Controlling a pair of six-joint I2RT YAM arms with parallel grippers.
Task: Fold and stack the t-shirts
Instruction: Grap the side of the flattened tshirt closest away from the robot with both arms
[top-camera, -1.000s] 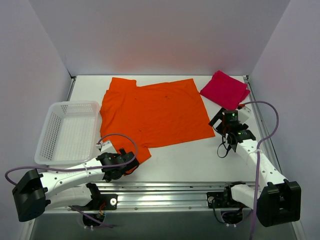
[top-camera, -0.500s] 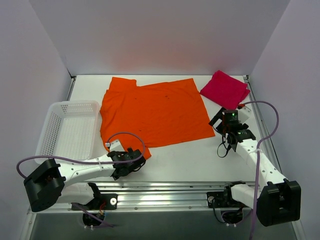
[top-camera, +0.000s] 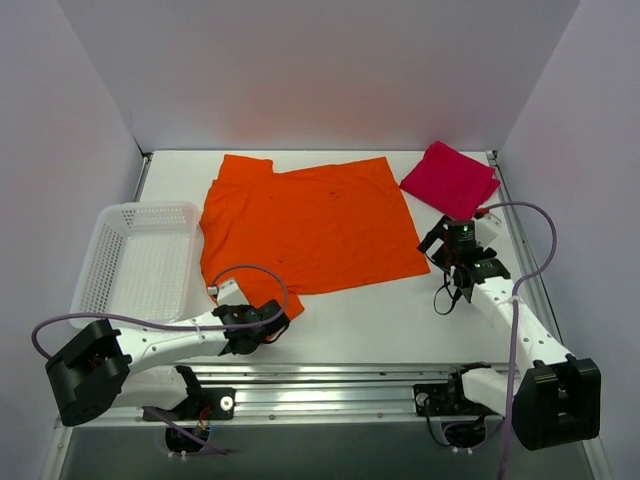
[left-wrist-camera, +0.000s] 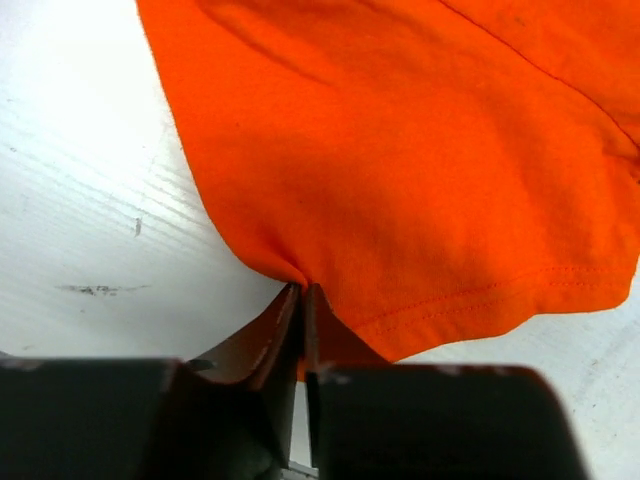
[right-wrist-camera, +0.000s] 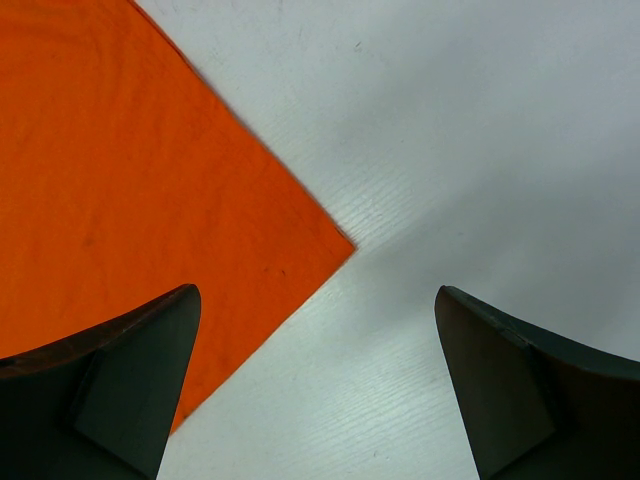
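The left pincer (left-wrist-camera: 302, 292) is pressed together on the edge of the orange t-shirt (left-wrist-camera: 400, 170), at what looks like its near sleeve. The cloth is bunched into little wrinkles right where it goes in between the two fingers. Only a thin bit of the edge is held. If the arm is lifted fast, that bit could be pulled out and the shirt dropped. It cannot be told if one layer or two are caught. If only the top one is caught, the sleeve could be opened up and not folded.

The right pincer (right-wrist-camera: 315, 295) is held wide apart with nothing in it, just above the near right corner of the same shirt. That corner is not gripped. If the left side is lifted alone, the shirt could be dragged crooked across the table (top-camera: 380, 320) and a lopsided fold made.

The orange shirt is spread flat in the middle of the table. The red t-shirt (top-camera: 450, 178) looks folded and is laid at the far right corner, near the right arm. It could be bumped if that arm is swung wide. The white basket (top-camera: 150, 208) is set at the left, near the shirt, and cloth could be snagged on it.
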